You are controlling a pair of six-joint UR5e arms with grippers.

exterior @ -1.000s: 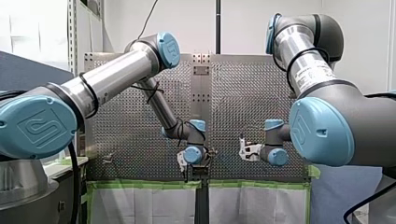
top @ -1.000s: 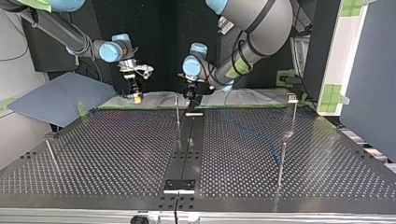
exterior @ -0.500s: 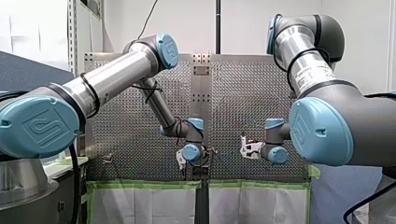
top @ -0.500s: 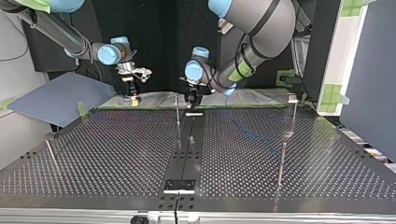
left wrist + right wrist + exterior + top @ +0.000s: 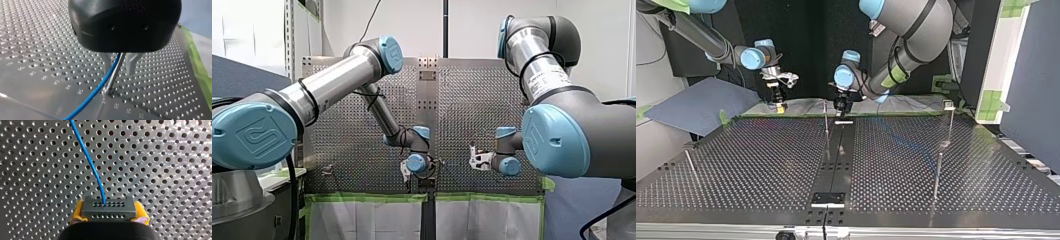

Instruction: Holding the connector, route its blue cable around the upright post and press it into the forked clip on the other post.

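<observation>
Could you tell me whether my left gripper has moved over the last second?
Yes: in the top view, my left gripper has edged lower and toward the upright post.

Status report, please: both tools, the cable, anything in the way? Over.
Right tool shut on connector, blue cable leading out. Left tool open astride upright post, cable beside it. No obstruction seen.

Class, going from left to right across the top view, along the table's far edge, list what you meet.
A grey-blue sheet → my right gripper, holding the connector → thin upright post → my left gripper → tall post.
</observation>
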